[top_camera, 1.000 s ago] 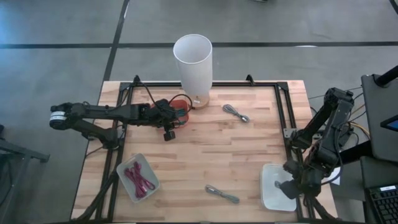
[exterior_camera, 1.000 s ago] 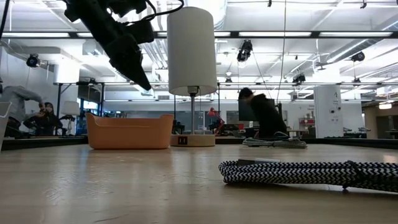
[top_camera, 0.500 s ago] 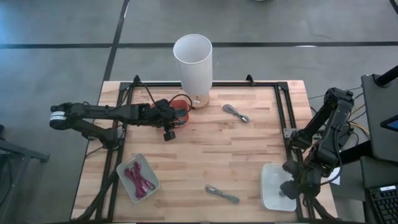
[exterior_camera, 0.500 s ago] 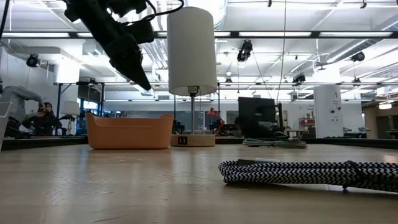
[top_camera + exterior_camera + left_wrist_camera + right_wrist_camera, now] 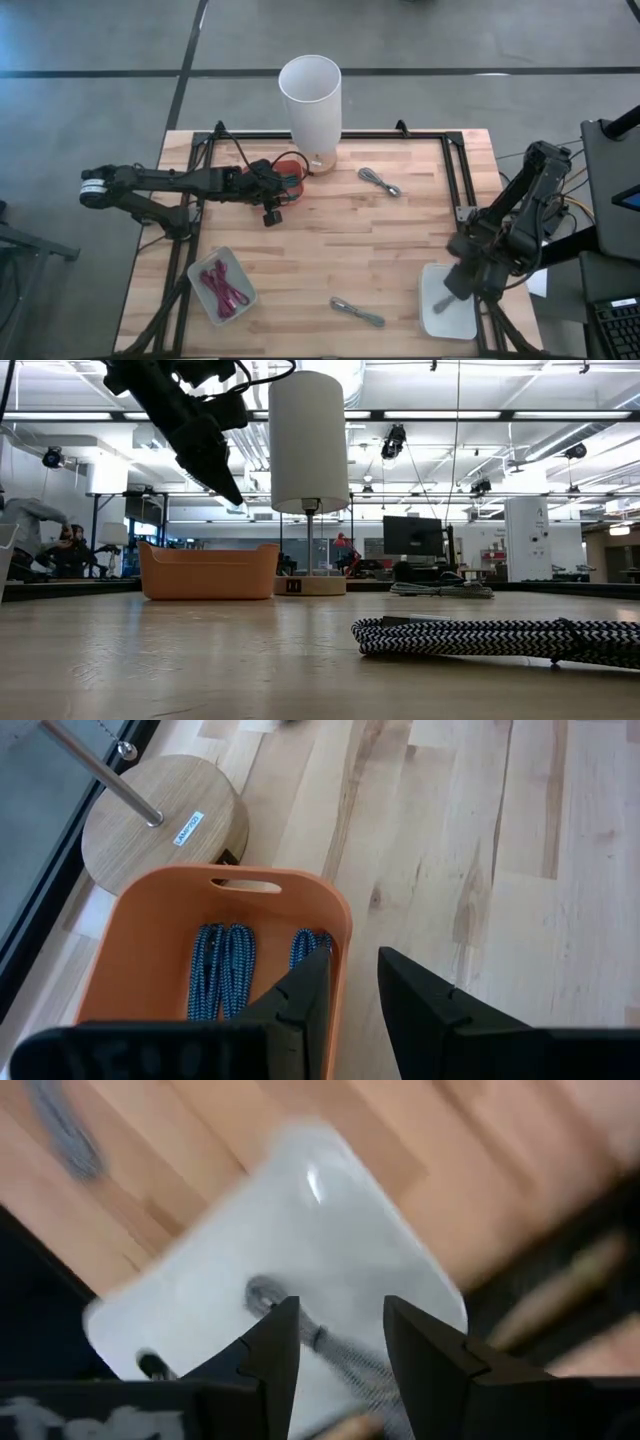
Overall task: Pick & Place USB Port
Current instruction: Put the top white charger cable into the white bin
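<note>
Right fingers: spread and holding nothing, right gripper (image 5: pixel 335 1345) poised over the white tray (image 5: pixel 432 318) at the table's near right corner
Cable in tray: a grey braided USB cable (image 5: pixel 300 1325) lying on the tray floor directly beneath the gap between the right fingers
Left fingers: parted by a narrow gap and holding nothing, left gripper (image 5: pixel 350 990) hanging above the near rim of the orange bin (image 5: pixel 215 885)
Orange bin contents: blue braided cables (image 5: pixel 222 970) lying side by side, long axes running along the bin's length
Orange bin position: touching or just beside the round wooden base (image 5: pixel 165 820) of the white lamp (image 5: pixel 311 100), at the far middle of the table (image 5: pixel 330 250)
Loose cable, far: coiled grey cable (image 5: pixel 379 181) right of the lamp, well apart from both grippers
Loose cable, near: grey braided cable (image 5: pixel 357 311) at the table's near edge, between the pink-cable tray (image 5: pixel 221 284) and the white tray; long axis roughly left to right, slightly slanted
Nearer arm: right arm, judging from the high view, closer to the near loose cable than the left
Direction from right fingers: near loose cable lies to the left of the gripper, across bare wood
Likely step: a placement into the white tray apparently just finished; next reach probably toward one of the loose grey cables
Left arm: stretched across from the table's left edge, waiting over the bin
</note>
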